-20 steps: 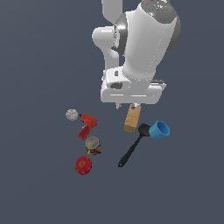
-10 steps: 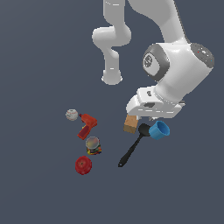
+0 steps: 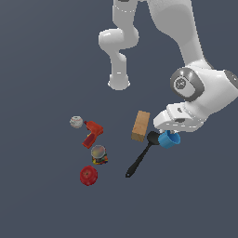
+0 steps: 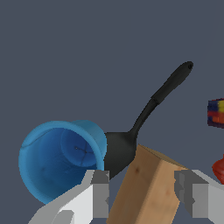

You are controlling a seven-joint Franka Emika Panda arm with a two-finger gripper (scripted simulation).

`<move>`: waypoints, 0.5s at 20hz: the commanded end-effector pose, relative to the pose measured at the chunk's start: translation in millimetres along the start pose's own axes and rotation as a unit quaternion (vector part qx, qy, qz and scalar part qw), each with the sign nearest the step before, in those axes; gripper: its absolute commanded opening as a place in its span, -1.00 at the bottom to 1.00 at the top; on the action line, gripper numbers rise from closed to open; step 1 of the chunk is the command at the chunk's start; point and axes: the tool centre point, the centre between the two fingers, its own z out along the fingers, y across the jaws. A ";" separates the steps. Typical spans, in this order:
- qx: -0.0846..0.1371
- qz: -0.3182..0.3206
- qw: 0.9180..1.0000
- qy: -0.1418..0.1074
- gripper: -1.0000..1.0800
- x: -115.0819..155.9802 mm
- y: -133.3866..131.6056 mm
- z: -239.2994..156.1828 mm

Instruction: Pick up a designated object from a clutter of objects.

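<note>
The jaws (image 4: pixel 142 194) are standing apart with nothing clamped — the tan block (image 4: pixel 146 190) is showing between them, while the blue cup (image 4: pixel 59 159) is standing upright just beside one finger (image 4: pixel 98 194), touching the black spatula (image 4: pixel 146 113) head. For a clean pick, the jaws are needing to shift off the block and straddle the cup rim — the small can (image 4: pixel 216 113) is sitting beyond

Blue cup (image 4: pixel 59 159): spatula (image 4: pixel 144 118) head touches one side, wooden block (image 4: pixel 146 188) just beyond; the opposite side faces bare floor.
</note>
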 end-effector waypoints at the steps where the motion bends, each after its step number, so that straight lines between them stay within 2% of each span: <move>1: -0.007 -0.001 1.000 0.003 0.23 -1.0 -14.4 5.8; 6: -0.014 -0.003 1.000 0.006 0.23 -3.1 -31.0 12.5; 10: -0.014 -0.004 1.000 0.006 0.23 -3.7 -32.7 13.2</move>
